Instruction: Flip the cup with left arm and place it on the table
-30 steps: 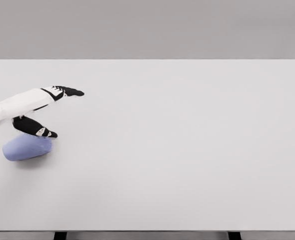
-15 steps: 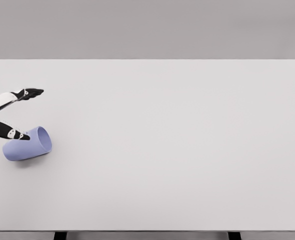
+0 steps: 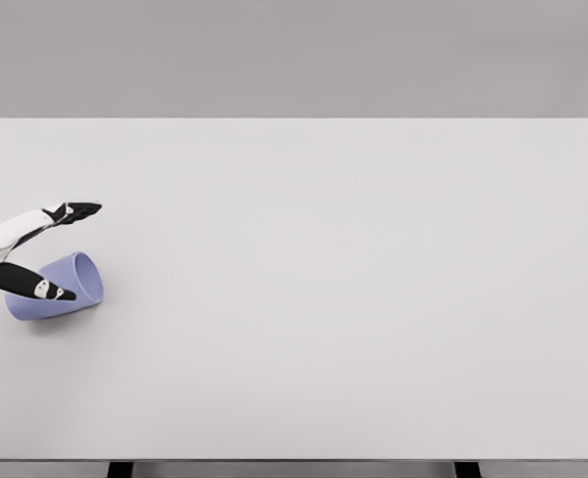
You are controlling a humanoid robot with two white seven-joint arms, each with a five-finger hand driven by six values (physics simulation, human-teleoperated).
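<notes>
Cup (image 3: pixel 70 284): plain pale lavender-blue, unpatterned, showing between the fingers. Left hand (image 3: pixel 25 249): white with black fingertips (image 3: pixel 83 209) and small white marks on the black. Table (image 3: pixel 354 289): uniform off-white. Wall (image 3: pixel 294 55) beyond the fingers: flat grey.

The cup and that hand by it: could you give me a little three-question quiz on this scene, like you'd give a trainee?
1. True or false: the lilac cup stands upright on the table.
2. Which part of the table holds the cup? A) far right B) centre C) left edge
3. Fill in: the open mouth of the cup faces the picture's ____.

Key
1. False: it lies on its side.
2. C: it lies near the left edge, where the left hand reaches over it, fingers spread, one finger across its side.
3. Right.
</notes>
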